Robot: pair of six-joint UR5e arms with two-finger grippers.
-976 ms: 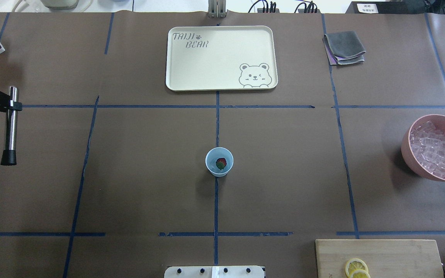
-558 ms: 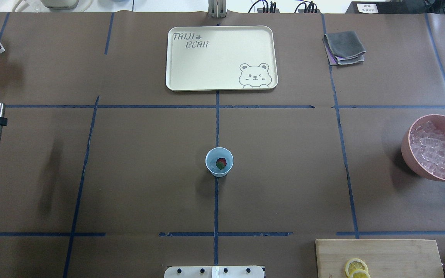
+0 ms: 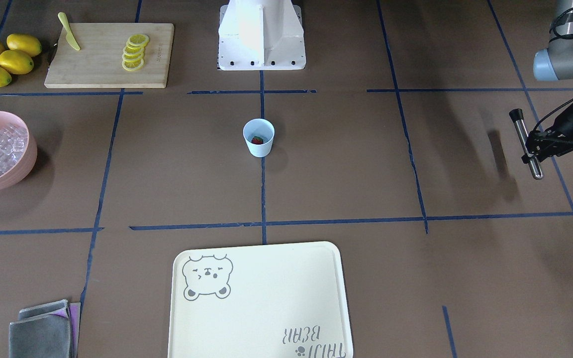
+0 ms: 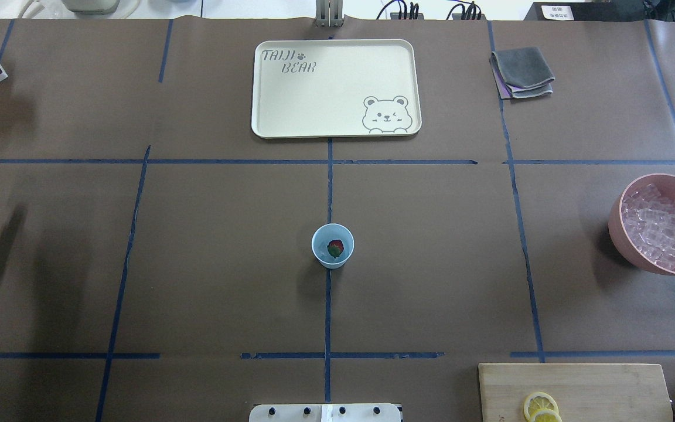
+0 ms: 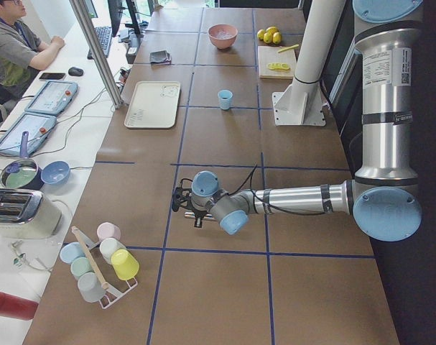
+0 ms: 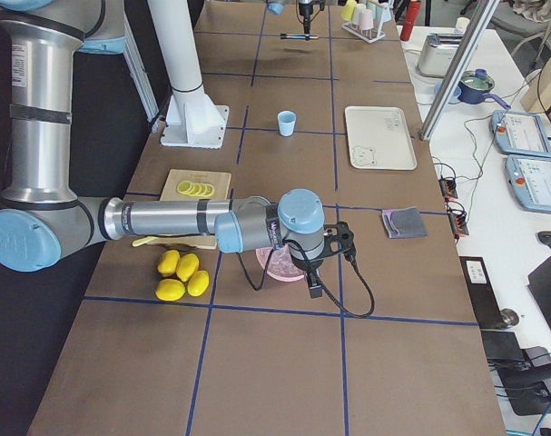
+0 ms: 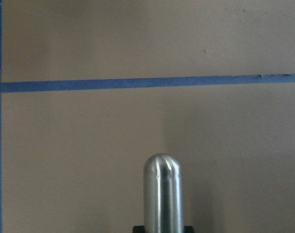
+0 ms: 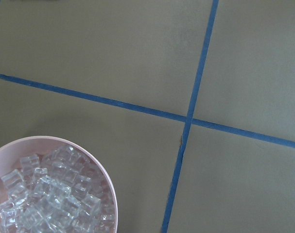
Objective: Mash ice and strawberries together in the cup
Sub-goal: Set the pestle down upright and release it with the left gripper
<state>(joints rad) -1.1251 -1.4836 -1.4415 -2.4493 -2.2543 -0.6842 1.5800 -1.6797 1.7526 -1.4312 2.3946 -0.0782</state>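
Mashing done. My left hand (image 3: 534, 147) clamps the steel muddler (image 3: 521, 130) at the counter's (image 4: 226, 264) left edge. The cup (image 4: 332, 246), strawberry (image 4: 335, 248) inside, stands mid-counter. For my right hand (image 6: 313, 283), the grip is open and empty. Next, I judge: set the muddler down on the counter and let go.

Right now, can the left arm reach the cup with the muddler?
Probably yes. The left claw holds the muddler out near the table edge, and only bare table lies between it and the cup, whose mouth is open.
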